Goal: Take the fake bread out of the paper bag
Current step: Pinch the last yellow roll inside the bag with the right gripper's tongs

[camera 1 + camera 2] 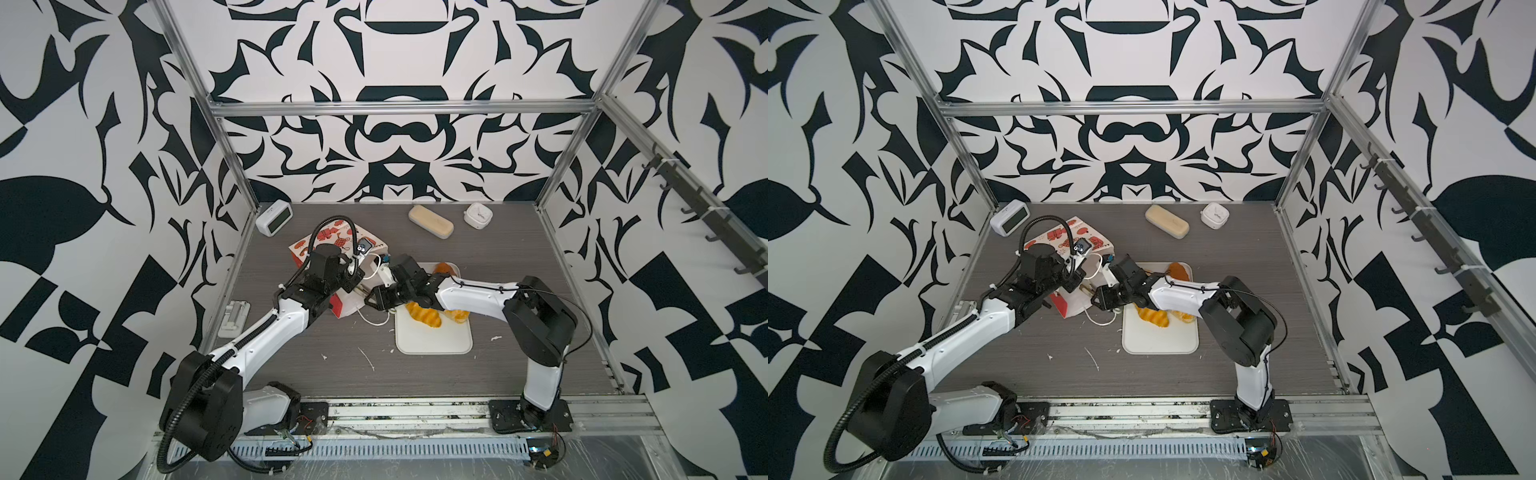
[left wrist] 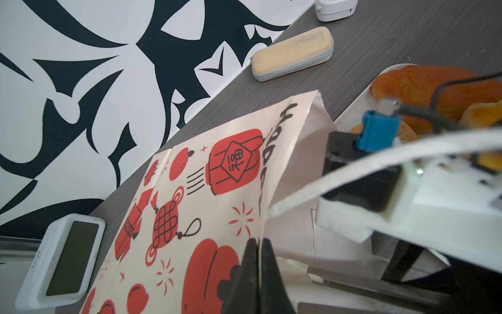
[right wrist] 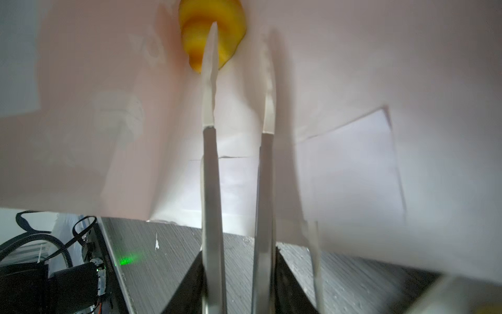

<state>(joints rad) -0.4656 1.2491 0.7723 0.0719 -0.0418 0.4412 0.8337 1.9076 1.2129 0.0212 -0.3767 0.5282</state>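
Observation:
The paper bag point(image 1: 332, 241) point(image 1: 1067, 232) lies on its side, printed face point(image 2: 206, 190) up. My left gripper point(image 2: 259, 240) is shut on the edge of its mouth, holding it up. My right gripper point(image 3: 240, 35) reaches deep into the white inside point(image 3: 353, 81), fingers slightly apart with nothing between them. A yellow striped croissant point(image 3: 195, 32) sits at the far end, just past one fingertip point(image 3: 213, 54). In both top views the right gripper point(image 1: 368, 296) point(image 1: 1088, 291) enters the bag mouth. More fake bread lies on the white tray point(image 1: 434, 345) point(image 1: 1160, 340): a croissant point(image 1: 424, 316) point(image 1: 1154, 318) and a darker puff point(image 1: 444, 268) point(image 1: 1178, 271) point(image 2: 423, 84).
At the back stand a digital clock point(image 1: 274, 217) point(image 2: 68, 258), a pale beige oblong block point(image 1: 431, 221) point(image 2: 293, 51) and a small white box point(image 1: 478, 215). A white bracket-like part point(image 1: 234, 318) lies by the left frame rail. The bag's cord handle point(image 1: 374, 322) trails on the table.

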